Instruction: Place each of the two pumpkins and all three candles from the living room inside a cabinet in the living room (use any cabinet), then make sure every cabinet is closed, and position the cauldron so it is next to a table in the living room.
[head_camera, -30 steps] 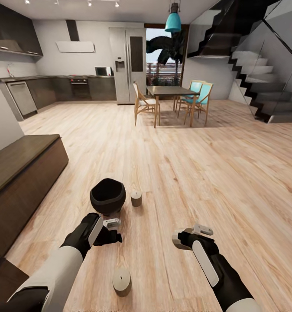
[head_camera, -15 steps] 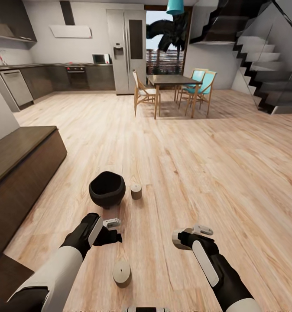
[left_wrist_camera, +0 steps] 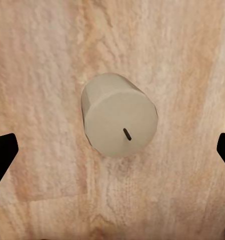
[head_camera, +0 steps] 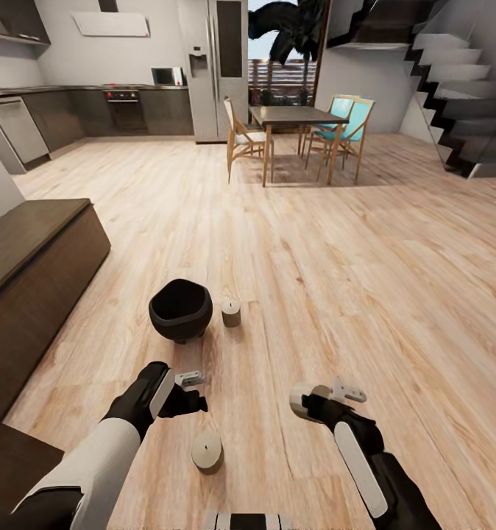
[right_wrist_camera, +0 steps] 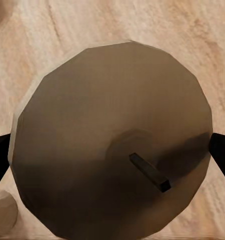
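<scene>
The black cauldron point(head_camera: 179, 310) stands on the wood floor just ahead of my left gripper point(head_camera: 191, 391). One beige candle point(head_camera: 231, 313) stands right beside the cauldron. Another candle point(head_camera: 207, 452) point(left_wrist_camera: 120, 115) stands on the floor under my left gripper point(left_wrist_camera: 112, 150), which is open with its dark fingertips point(left_wrist_camera: 2, 152) wide apart. My right gripper point(head_camera: 316, 397) point(right_wrist_camera: 112, 160) is shut on a third candle point(head_camera: 304, 402) point(right_wrist_camera: 112, 150), held above the floor with its wick facing the camera. The dark brown cabinet point(head_camera: 34, 272) runs along the left with its fronts shut. The pumpkins are out of view.
A dark flat surface point(head_camera: 5, 460) fills the lower left corner. Far ahead stand a dining table point(head_camera: 292, 116) with chairs point(head_camera: 244, 147), a fridge point(head_camera: 218, 66), grey kitchen units point(head_camera: 93, 110) and a staircase point(head_camera: 461, 96) at the right. Open wood floor lies to the right.
The whole view has slid upward as the head camera tilted down. The cauldron and candles keep their places on the floor. Both grippers hold about the same pose.
</scene>
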